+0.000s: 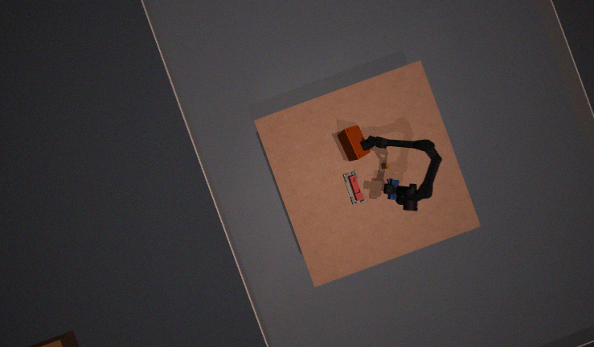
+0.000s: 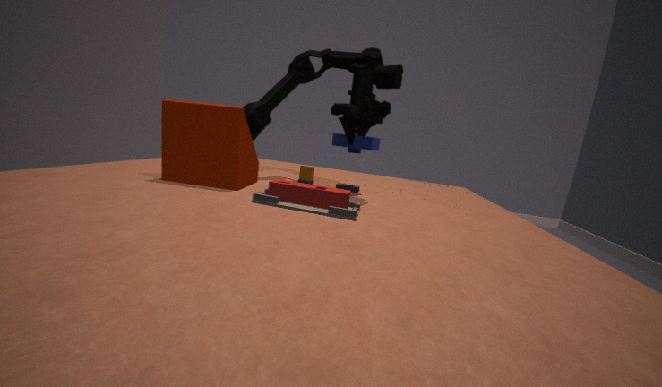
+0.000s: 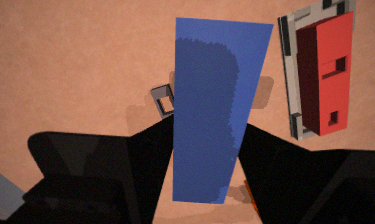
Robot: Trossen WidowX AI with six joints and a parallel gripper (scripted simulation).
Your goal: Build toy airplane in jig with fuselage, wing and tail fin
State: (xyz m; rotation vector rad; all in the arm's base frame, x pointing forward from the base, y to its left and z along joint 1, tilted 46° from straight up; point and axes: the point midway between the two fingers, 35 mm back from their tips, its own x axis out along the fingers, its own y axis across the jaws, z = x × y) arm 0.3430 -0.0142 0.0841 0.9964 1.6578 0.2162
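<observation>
The red fuselage (image 1: 356, 188) (image 2: 308, 194) (image 3: 334, 45) lies level in the grey cradle (image 1: 348, 188) (image 2: 265, 197) (image 3: 286, 42), its two sockets facing up and empty. My gripper (image 2: 353, 140) (image 3: 203, 121) is shut on the blue wing (image 1: 394, 183) (image 2: 340, 140) (image 3: 203, 100) near its middle. The wing is held roughly level, well above the table, with its tab pointing down in the exterior view. It is behind the cradle there, and to the cradle's right in the top view. The yellow tail fin (image 1: 386, 165) (image 2: 306, 172) stands upright on a small dark holder.
A dark, hollow holder (image 2: 347, 187) (image 3: 161, 94) sits on the table below the wing. The tall orange block (image 1: 354, 144) (image 2: 202, 144) stands at the arm's base, left of the cradle in the exterior view.
</observation>
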